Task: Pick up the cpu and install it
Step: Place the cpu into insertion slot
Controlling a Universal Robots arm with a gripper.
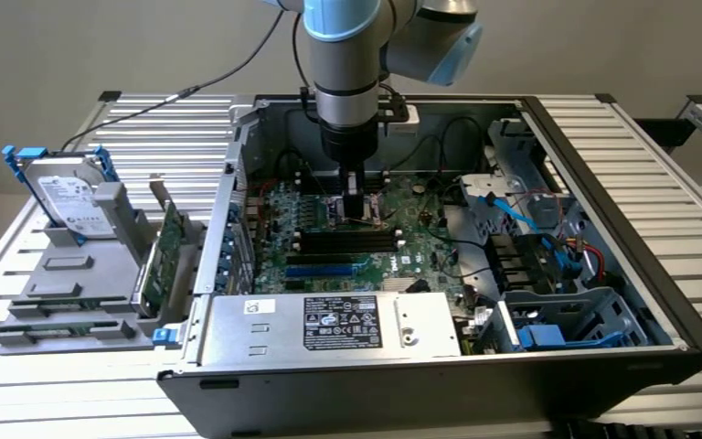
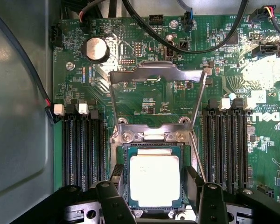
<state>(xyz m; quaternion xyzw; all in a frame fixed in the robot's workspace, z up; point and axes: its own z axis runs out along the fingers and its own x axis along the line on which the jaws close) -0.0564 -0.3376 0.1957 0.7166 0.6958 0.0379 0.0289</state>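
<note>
Squarely socketed, cpu [image 2: 155,179] (edges free) sits between spread end effector [image 2: 157,189]

cpu [image 2: 155,179]: dull silver metal lid, matt | motherboard [image 2: 144,100]: glossy green circuit board | socket frame [image 2: 156,74]: bare bright metal | fingers [image 2: 113,205]: matt black | counter [image 1: 643,165]: ribbed pale aluminium | case wall [image 2: 18,116]: smooth grey painted metal

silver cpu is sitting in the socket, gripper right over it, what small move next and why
Probably lift straight up: the flat square silver-topped cpu already lies level in the metal-framed socket, the gripper stands open on either side of it, and the hinged metal load plate is raised.
</note>
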